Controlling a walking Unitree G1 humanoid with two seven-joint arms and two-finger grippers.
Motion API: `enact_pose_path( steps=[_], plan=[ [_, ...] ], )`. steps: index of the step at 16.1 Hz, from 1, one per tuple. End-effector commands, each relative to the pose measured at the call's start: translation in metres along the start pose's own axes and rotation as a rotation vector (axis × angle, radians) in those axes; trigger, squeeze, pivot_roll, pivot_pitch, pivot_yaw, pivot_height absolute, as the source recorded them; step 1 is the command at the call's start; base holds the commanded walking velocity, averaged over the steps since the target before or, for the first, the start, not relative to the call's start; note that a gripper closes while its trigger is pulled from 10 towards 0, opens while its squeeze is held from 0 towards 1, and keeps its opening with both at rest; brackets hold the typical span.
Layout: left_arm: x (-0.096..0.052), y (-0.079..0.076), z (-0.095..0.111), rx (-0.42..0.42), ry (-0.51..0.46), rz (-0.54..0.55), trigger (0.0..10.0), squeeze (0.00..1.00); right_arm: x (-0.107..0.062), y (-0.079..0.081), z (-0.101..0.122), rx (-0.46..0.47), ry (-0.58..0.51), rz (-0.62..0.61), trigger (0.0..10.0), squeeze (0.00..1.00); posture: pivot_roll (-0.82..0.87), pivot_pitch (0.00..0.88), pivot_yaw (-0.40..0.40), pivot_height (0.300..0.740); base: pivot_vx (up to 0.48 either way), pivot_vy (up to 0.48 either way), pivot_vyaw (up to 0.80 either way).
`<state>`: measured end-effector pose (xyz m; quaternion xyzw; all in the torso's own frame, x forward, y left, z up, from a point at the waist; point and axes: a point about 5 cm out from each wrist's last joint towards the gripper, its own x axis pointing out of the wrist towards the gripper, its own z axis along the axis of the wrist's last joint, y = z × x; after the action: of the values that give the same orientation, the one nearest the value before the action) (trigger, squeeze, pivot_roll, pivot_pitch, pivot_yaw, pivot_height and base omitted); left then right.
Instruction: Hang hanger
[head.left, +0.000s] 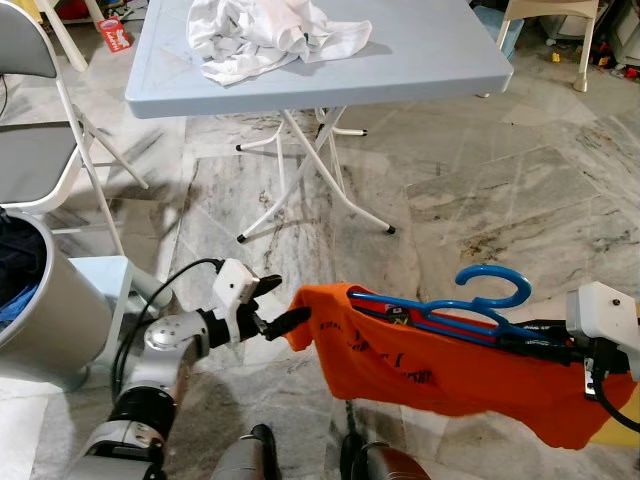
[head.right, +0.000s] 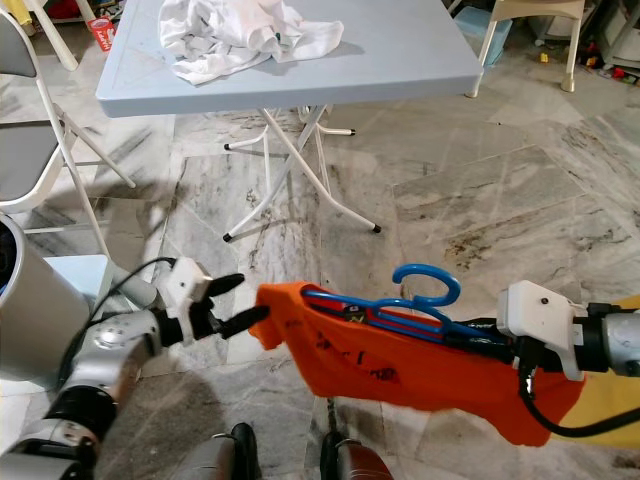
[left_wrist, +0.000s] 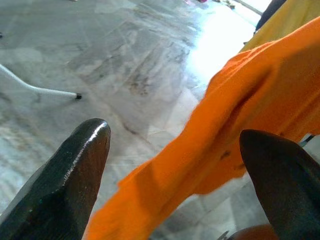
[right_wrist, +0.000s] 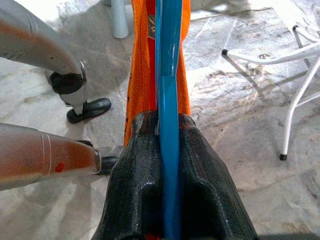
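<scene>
Orange cotton T-shirt (head.left: 440, 375) hangs on a blue plastic hanger (head.left: 470, 305) clamped in the right tool (right_wrist: 169, 150); the left tool (head.left: 275, 305), fingers apart, meets its sleeve above the marble floor (head.left: 480, 190).

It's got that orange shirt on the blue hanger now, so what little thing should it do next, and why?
Probably pull the left end effector back off the orange shirt. Its fingers are spread open at the shirt's edge, while the right end effector is clamped on the blue hanger, which already carries the shirt. No rail is visible yet, so the right arm can carry it alone.
</scene>
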<state>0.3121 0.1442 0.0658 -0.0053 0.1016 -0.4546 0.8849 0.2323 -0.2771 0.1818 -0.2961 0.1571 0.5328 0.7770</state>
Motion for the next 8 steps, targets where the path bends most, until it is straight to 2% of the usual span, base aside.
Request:
enact_pose_path(
  steps=[1,6,7,8],
  plan=[
    [0.002,-0.002,-0.002,0.018,0.021,-0.014,10.0,1.00,-0.008,-0.001,0.009,-0.028,-0.014,0.011,10.0,0.00,-0.15,0.242,-0.011,0.740,0.000,0.000,0.00],
    [0.018,-0.010,-0.002,0.027,0.024,-0.047,10.0,1.00,-0.012,0.006,0.018,-0.026,-0.036,0.036,10.0,0.00,-0.16,0.244,-0.009,0.740,0.000,0.000,0.00],
    [0.020,-0.013,-0.002,-0.005,0.018,-0.090,0.0,0.00,-0.012,0.007,0.020,-0.025,-0.043,0.037,10.0,0.00,-0.17,0.242,-0.005,0.740,0.000,0.000,0.00],
    [0.022,-0.015,-0.003,0.000,0.023,-0.113,0.0,0.00,-0.012,0.007,0.023,-0.027,-0.051,0.039,10.0,0.00,-0.17,0.242,-0.004,0.740,0.000,0.000,0.00]
  ],
)
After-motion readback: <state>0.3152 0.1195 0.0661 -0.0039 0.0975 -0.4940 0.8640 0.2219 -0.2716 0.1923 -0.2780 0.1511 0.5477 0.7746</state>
